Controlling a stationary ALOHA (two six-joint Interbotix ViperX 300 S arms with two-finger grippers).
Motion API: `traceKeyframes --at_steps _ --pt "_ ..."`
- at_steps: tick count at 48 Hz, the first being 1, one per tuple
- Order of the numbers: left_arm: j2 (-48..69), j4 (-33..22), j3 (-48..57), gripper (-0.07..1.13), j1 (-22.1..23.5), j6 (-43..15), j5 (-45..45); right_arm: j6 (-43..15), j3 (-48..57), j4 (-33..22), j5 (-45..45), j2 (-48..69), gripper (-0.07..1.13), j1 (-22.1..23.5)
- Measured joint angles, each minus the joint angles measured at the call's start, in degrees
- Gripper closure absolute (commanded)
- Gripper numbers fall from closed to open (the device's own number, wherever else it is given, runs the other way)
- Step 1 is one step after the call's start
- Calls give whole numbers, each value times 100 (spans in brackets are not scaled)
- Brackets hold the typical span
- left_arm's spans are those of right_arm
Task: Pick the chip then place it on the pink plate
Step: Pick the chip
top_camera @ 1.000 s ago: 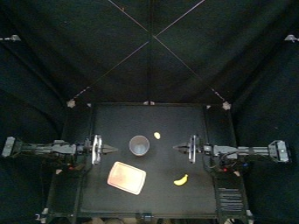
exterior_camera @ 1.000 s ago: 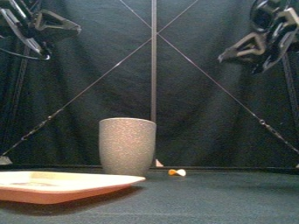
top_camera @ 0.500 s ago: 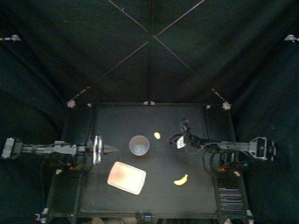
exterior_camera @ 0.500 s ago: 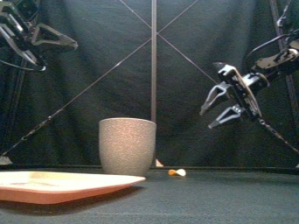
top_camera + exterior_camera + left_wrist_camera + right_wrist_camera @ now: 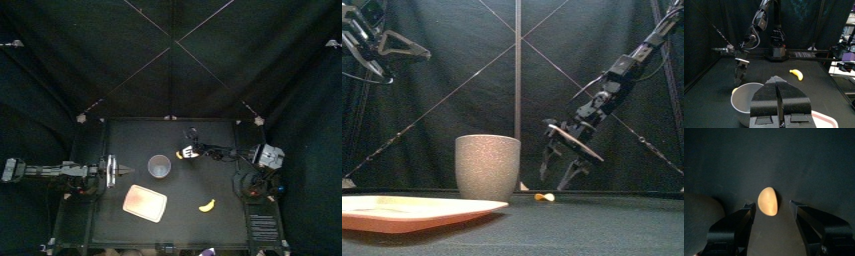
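Hanging over the back part of the table point(image 5: 134, 135), the right gripper point(image 5: 567, 160) points its jaws downward, spread wide, with nothing held between them. The chip point(image 5: 767, 201) lies flat on the table below it. In the right wrist view the pale oval sits in the gap between the two jaws and touches neither. Its long axis runs the way the jaws point, so they stand on either side of its narrow width and a closing grip would squeeze it the short way.

In the front view the chip shows only as a small pale sliver on the table, just beside the foot of the grey cup point(image 5: 488, 167) and lower than the jaw tips. The gripper therefore looks to be above the chip rather than around it, and how much drop is left is hard to judge.

The right arm is plainly the nearer one. The left gripper point(image 5: 777, 82) rests raised at the table's left side, its jaws pressed together and empty.

The pink plate point(image 5: 144, 203) lies toward the front left, well apart from the chip, with the cup standing between them. A toy banana point(image 5: 206, 205) lies at the front right.

In the top view the chip shows as a small yellow spot just left of the gripper's pale parts. The front view cuts the plate off at its left edge.
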State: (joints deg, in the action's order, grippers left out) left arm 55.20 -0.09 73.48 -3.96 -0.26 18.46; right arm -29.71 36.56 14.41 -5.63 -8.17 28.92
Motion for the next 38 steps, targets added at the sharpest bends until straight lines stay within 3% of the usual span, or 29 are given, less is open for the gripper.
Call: traceKeyframes --at_steps 20,38 --pt "9 -88 97 101 0 35 9 0 -290 -79 -149 -396 19 26" --pt "53 -149 97 102 0 18 9 9 -510 -44 -185 -642 39 -79"
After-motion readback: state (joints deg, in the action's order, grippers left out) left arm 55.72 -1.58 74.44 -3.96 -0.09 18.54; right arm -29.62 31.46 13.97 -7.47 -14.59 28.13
